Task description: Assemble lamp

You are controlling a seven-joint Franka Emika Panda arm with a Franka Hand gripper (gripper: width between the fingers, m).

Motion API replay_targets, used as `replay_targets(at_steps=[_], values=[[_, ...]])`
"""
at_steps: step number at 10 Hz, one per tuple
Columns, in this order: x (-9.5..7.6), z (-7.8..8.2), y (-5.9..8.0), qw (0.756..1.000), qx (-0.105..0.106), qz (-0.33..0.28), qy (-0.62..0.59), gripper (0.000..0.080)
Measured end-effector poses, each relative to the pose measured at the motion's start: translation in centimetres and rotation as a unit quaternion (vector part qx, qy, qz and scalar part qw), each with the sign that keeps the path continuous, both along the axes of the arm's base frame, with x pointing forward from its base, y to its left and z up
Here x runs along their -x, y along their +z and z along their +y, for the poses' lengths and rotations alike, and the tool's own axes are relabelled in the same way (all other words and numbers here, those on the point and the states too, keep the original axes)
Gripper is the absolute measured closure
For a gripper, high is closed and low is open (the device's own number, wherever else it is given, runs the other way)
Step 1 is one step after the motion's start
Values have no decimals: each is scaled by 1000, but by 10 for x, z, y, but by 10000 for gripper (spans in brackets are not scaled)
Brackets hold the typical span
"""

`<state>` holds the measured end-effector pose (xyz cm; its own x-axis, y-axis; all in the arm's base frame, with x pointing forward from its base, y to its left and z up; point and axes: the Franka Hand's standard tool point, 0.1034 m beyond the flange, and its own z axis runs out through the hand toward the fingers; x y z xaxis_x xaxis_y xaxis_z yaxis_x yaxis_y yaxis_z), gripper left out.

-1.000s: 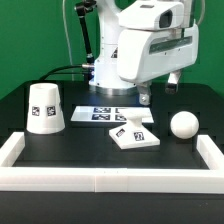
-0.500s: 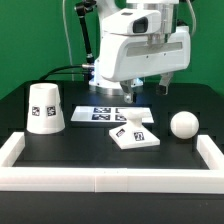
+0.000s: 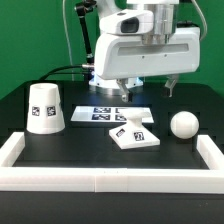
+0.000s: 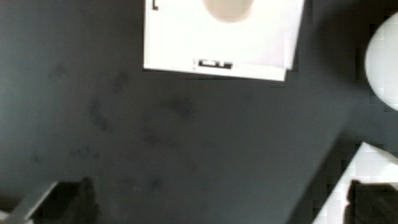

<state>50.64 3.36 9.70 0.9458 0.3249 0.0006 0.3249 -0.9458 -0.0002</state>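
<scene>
The flat square lamp base (image 3: 133,134) lies on the black table in front of the marker board (image 3: 108,113). The ball-topped bulb (image 3: 183,124) rests at the exterior view's right of the base. The tapered shade (image 3: 45,107) stands wide end down at the exterior view's left. My gripper (image 3: 152,92) hangs open and empty above and in front of the base, touching nothing. In the wrist view the base (image 4: 222,40) and the edge of the bulb (image 4: 384,60) show beyond the spread gripper (image 4: 210,205).
A white raised wall (image 3: 110,177) borders the table at the front and both sides; part of it shows in the wrist view (image 4: 361,165). Cables and the arm's column (image 3: 88,40) stand behind the marker board.
The arm has shifted slightly toward the exterior view's left. The fingers stand as wide apart as before. The lamp parts have not moved.
</scene>
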Motion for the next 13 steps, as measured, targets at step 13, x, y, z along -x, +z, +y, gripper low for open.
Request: replay_targets(at_steps=[13], values=[[37, -14, -50, 1000, -3, 14, 15, 100]])
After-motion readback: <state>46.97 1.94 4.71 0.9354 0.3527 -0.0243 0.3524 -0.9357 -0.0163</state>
